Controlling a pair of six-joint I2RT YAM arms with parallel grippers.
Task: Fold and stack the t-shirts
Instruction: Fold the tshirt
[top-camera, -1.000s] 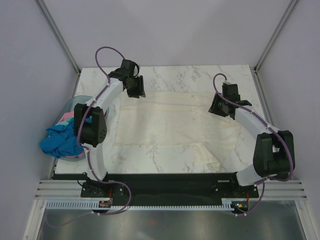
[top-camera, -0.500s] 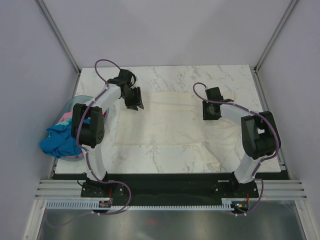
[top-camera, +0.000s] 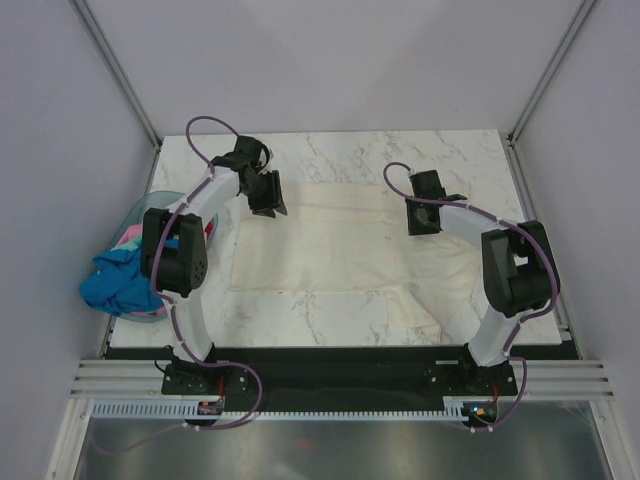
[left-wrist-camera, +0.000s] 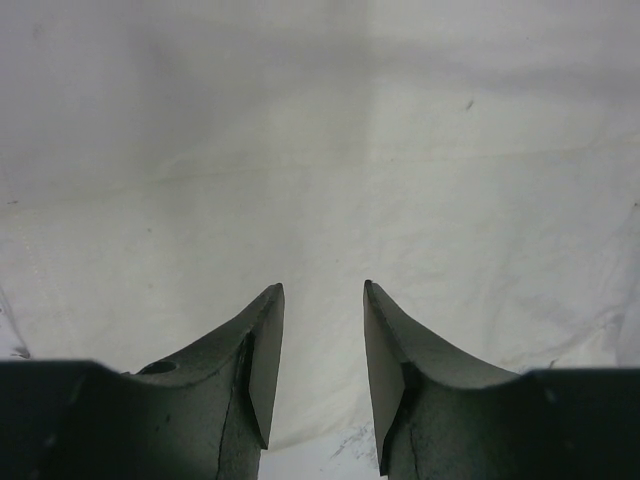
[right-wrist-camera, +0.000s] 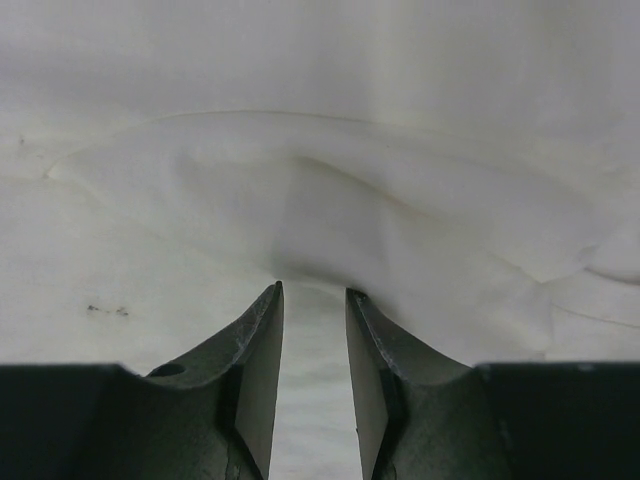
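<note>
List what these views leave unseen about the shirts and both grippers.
- Top view: the left arm covers part of the basket, so the number of heaped shirts is unclear.
- Top view: the left gripper and right gripper are too small to show their finger gaps.
- Both wrist views: the cream-white t-shirt fills most of the frame, some of its edges cut off.
- Right wrist view: whether the fingertips touch the raised fold cannot be told.
</note>
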